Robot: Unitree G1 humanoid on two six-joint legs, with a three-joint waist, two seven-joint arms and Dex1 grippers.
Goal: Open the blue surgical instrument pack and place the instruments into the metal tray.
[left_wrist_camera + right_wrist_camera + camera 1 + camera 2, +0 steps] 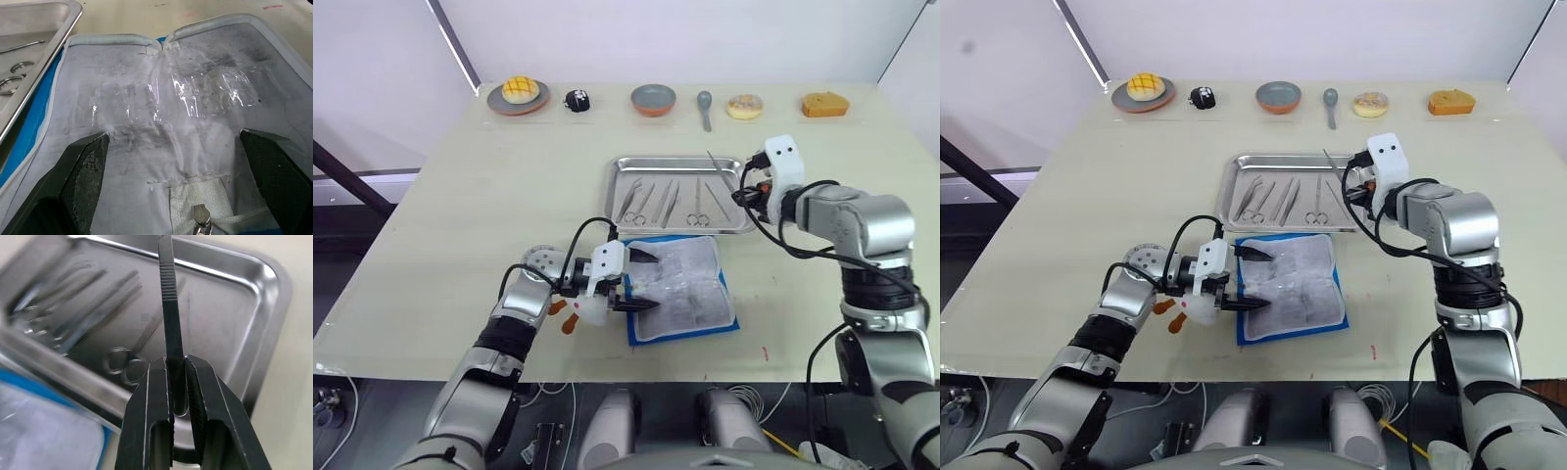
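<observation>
While the blue surgical instrument pack (683, 290) lies unfolded on the table (460, 215) with its whitish pocketed lining facing up, the left gripper (644, 281) sits at the pack's 9 o'clock edge, its two black fingers (85, 169) spread wide over the lining and closed on nothing. In the left wrist view the clear pockets look empty and crinkled, and a corner of the metal tray (619, 172) shows just beyond the pack's blue border.

The tray stands directly at the pack's 12 o'clock, nearly touching it. Several slim instruments (658, 203) already lie inside — scissors with ring handles and a few straight tools, side by side across the tray floor.

The right gripper (177, 382) hovers over the tray's 3 o'clock end, fingers pinched tight on a thin ribbed metal instrument (168, 298) that rises past the fingertips — its far tip points out over the tray.

Along the table's far edge, at 12 o'clock from the tray, runs a row: a plate with a yellow bun (519, 94), a small dark item (578, 99), a bowl (653, 99), a grey spoon (705, 106), a doughnut (744, 106) and an orange cake piece (825, 104).
</observation>
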